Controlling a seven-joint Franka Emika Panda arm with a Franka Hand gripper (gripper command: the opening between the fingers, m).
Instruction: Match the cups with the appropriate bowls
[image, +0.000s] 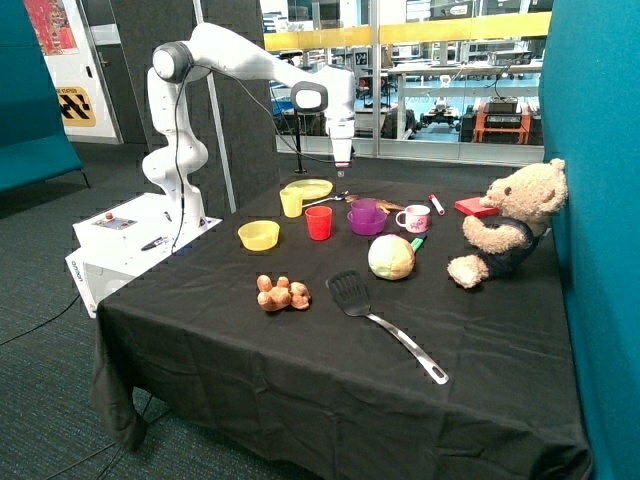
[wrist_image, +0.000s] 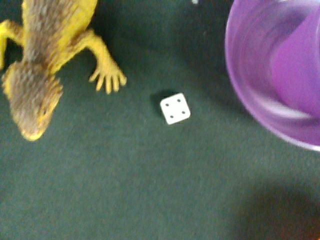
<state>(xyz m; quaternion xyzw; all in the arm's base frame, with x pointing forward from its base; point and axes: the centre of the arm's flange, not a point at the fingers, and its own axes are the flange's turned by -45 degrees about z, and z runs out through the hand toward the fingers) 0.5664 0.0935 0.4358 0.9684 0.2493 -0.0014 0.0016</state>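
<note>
While the arm reaches over the back of the counter (image: 300, 360), we see the end effector (image: 342, 162) hanging in the air above the yellow-green plate (image: 310, 188) and the purple bowl (image: 366, 222), touching nothing; we cannot tell how it is set. The purple cup (image: 365, 209) stands inside the purple bowl, and the wrist view shows the cup (wrist_image: 300, 70) upright within the bowl's rim (wrist_image: 240, 90). The yellow cup (image: 291, 203) stands on the black cloth just beside the plate, well apart from the yellow bowl (image: 259, 235), which sits nearer the counter's edge on the arm's side. The red cup (image: 319, 222) stands between the yellow bowl and the purple bowl. So we find the purple pair matched and the yellow pair not.

In the wrist view a toy lizard (wrist_image: 45, 55) lies on the cloth near the purple bowl, with a white die (wrist_image: 175, 108) between them, showing four dots. Elsewhere on the counter we see a white-and-pink mug (image: 413, 218), a teddy bear (image: 508, 222), a black spatula (image: 380, 320) and a round cabbage-like toy (image: 391, 257).
</note>
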